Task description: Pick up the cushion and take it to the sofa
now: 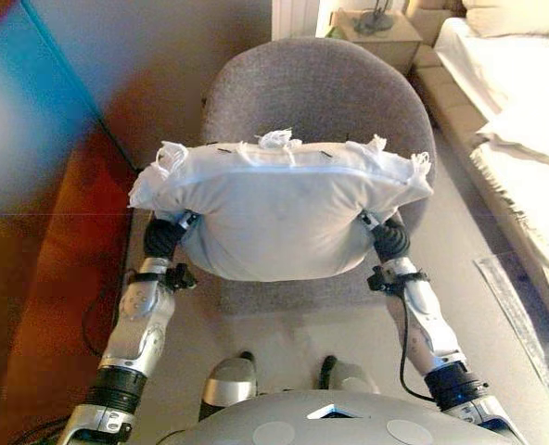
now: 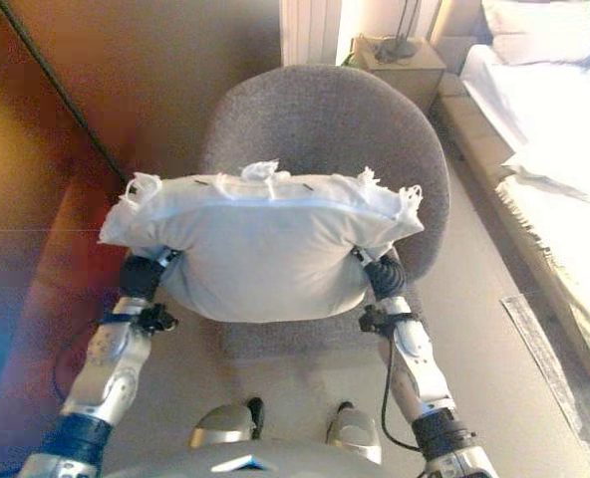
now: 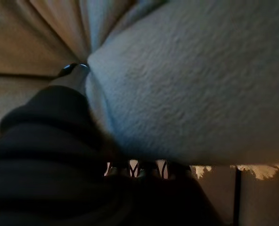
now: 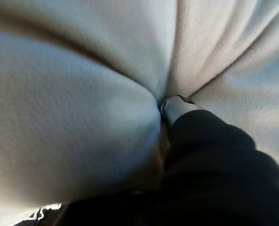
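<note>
A white cushion (image 1: 279, 218) with frayed tufts along its top seam hangs in the air between my two hands, in front of a grey chair (image 1: 321, 93). My left hand (image 1: 163, 236) is at its left end and my right hand (image 1: 390, 239) at its right end, both mostly hidden under it. In the left wrist view my thumb (image 3: 73, 75) presses into a fold of the cushion (image 3: 191, 84). In the right wrist view my thumb (image 4: 177, 108) digs into a crease of the cushion (image 4: 69, 117).
The round-backed grey chair stands straight ahead, just past the cushion. A pale bed (image 1: 525, 120) with white pillows runs along the right side. A small side table (image 1: 381, 32) stands behind the chair. A reddish wooden panel (image 1: 43, 306) is close on the left.
</note>
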You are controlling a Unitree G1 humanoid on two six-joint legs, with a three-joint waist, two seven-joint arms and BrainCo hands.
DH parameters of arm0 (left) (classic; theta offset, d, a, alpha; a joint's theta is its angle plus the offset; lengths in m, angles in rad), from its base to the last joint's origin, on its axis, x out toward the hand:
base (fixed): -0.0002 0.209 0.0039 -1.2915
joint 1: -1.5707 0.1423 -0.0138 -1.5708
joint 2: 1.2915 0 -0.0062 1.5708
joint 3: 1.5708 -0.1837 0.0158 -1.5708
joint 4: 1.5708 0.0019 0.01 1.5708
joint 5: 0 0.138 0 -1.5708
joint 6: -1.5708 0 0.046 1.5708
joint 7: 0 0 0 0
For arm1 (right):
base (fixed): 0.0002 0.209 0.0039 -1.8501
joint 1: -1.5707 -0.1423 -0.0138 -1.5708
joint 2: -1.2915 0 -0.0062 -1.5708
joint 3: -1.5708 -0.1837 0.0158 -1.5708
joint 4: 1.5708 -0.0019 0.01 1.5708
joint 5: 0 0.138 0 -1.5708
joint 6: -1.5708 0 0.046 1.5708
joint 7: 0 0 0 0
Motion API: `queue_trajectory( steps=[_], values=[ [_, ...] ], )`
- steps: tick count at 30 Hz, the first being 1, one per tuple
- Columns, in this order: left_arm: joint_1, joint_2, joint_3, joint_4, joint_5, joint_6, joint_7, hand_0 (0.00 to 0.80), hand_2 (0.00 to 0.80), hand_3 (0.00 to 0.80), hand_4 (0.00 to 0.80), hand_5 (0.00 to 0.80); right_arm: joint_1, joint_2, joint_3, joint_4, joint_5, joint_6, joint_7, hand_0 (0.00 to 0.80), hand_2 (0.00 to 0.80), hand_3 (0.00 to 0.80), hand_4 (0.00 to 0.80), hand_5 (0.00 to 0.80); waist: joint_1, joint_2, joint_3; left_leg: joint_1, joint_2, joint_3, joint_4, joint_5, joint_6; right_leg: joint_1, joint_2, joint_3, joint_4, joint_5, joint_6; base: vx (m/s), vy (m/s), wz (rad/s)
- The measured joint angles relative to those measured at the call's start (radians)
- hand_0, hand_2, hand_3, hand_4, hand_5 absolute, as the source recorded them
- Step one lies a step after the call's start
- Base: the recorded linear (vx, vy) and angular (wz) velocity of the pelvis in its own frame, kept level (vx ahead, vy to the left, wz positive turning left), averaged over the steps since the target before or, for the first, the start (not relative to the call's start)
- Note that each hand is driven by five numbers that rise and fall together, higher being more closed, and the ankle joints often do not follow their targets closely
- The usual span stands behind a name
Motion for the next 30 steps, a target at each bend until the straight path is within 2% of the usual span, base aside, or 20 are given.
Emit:
queue_trajectory(
  steps=[5, 9, 13, 16, 22, 30],
  values=[
    [-0.037, -0.031, -0.055, 0.053, 0.038, 0.052, 0.034, 0.8, 0.8, 0.8, 0.8, 0.8, -0.071, -0.006, -0.001, 0.122, 0.0, 0.018, -0.067, 0.8, 0.8, 0.8, 0.8, 0.8, 0.007, 0.025, -0.013, 0.022, 0.025, -0.01, -0.065, 0.037, -0.019, 0.055, 0.036, -0.026, -0.122, 0.057, -0.018, 0.164, -0.11, 0.09],
    [-0.052, -0.047, -0.079, 0.091, 0.039, 0.08, 0.037, 0.8, 0.8, 0.8, 0.8, 0.8, -0.079, -0.005, -0.004, 0.123, -0.005, 0.046, -0.118, 0.8, 0.8, 0.8, 0.8, 0.8, -0.011, 0.039, -0.026, 0.06, 0.039, 0.0, -0.137, 0.067, -0.029, 0.103, 0.058, -0.026, -0.224, 0.104, -0.027, 0.125, -0.059, -0.07],
    [-0.12, -0.083, -0.11, 0.179, 0.039, 0.089, 0.054, 0.8, 0.8, 0.8, 0.8, 0.8, -0.128, -0.006, -0.006, 0.211, -0.013, 0.072, -0.163, 0.8, 0.8, 0.8, 0.8, 0.8, -0.046, 0.067, -0.042, 0.073, 0.044, 0.012, -0.171, 0.082, -0.03, 0.1, 0.063, -0.022, -0.229, 0.109, -0.027, 0.092, -0.048, -0.06],
    [-0.193, -0.106, -0.133, 0.238, 0.039, 0.103, 0.073, 0.8, 0.8, 0.8, 0.8, 0.8, -0.184, -0.021, -0.007, 0.273, -0.012, 0.093, -0.196, 0.8, 0.8, 0.8, 0.8, 0.8, -0.051, 0.076, -0.048, 0.072, 0.048, 0.029, -0.171, 0.082, -0.031, 0.088, 0.066, -0.008, -0.229, 0.114, -0.029, 0.06, -0.05, -0.15],
    [-0.331, -0.161, -0.165, 0.394, 0.039, 0.104, 0.12, 0.8, 0.8, 0.8, 0.8, 0.8, -0.345, -0.029, 0.008, 0.395, -0.012, 0.118, -0.262, 0.8, 0.8, 0.8, 0.8, 0.8, -0.076, 0.078, -0.049, 0.067, 0.051, 0.051, -0.171, 0.083, -0.032, 0.069, 0.07, 0.016, -0.229, 0.124, -0.032, -0.019, -0.031, -0.12],
    [-0.5, -0.186, -0.188, 0.602, 0.036, 0.102, 0.144, 0.8, 0.8, 0.8, 0.8, 0.8, -0.524, -0.031, 0.042, 0.563, -0.007, 0.152, -0.316, 0.8, 0.8, 0.8, 0.8, 0.8, -0.101, 0.078, -0.051, 0.02, 0.055, 0.06, -0.171, 0.095, -0.034, 0.016, 0.075, 0.032, -0.229, 0.14, -0.038, -0.009, -0.014, -0.06]
  ],
)
